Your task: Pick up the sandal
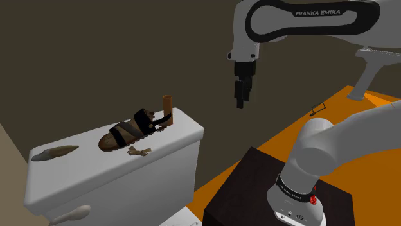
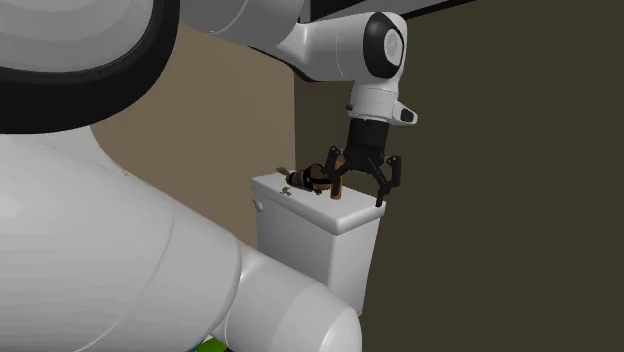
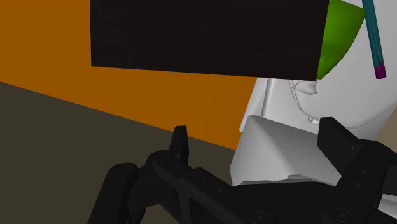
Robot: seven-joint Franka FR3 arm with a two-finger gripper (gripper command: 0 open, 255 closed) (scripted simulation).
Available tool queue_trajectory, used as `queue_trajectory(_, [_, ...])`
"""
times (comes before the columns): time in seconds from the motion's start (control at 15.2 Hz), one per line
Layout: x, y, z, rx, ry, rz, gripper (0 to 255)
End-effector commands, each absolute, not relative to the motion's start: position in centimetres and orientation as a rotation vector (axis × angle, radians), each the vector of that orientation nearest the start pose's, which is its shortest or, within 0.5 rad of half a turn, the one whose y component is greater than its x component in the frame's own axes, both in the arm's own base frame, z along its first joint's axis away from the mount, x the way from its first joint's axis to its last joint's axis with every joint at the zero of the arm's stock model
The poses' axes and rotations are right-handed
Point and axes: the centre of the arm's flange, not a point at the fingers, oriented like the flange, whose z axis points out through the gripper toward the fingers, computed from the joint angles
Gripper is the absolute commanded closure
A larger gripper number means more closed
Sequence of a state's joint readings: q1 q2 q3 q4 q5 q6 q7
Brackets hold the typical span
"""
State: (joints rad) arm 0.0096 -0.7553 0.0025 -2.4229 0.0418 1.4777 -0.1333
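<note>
A brown sandal (image 1: 132, 131) with black straps lies on the white toilet tank lid (image 1: 96, 168), its heel end toward the shoulder view's right. My black gripper (image 1: 241, 100) hangs in the air above and to the right of the tank, apart from the sandal. In the second exterior view the gripper (image 2: 362, 186) is open, its fingers spread over the tank's near corner, with the sandal (image 2: 308, 180) just behind it. The wrist view has the gripper (image 3: 257, 143) open with nothing between its fingers, looking down past a white tank corner (image 3: 280, 153).
A small tan scrap (image 1: 138, 151) and a grey-brown piece (image 1: 54, 153) also lie on the lid. The black stand (image 1: 270, 192) sits on an orange floor (image 1: 334, 103). A green object (image 3: 340, 35) and a teal stick (image 3: 375, 38) lie beyond the stand.
</note>
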Motion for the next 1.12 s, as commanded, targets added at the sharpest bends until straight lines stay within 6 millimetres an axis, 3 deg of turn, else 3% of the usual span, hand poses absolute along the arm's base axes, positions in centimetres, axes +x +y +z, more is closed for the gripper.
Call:
queue_trajectory(0.0, [30.0,0.9,54.3,-3.068,-0.222,0.289,0])
queue_trajectory(0.53, [37.2,6.7,52.5,-2.997,-0.614,0.158,0])
queue_trajectory(1.06, [42.9,14.2,51.5,-2.874,-0.989,0.027,0])
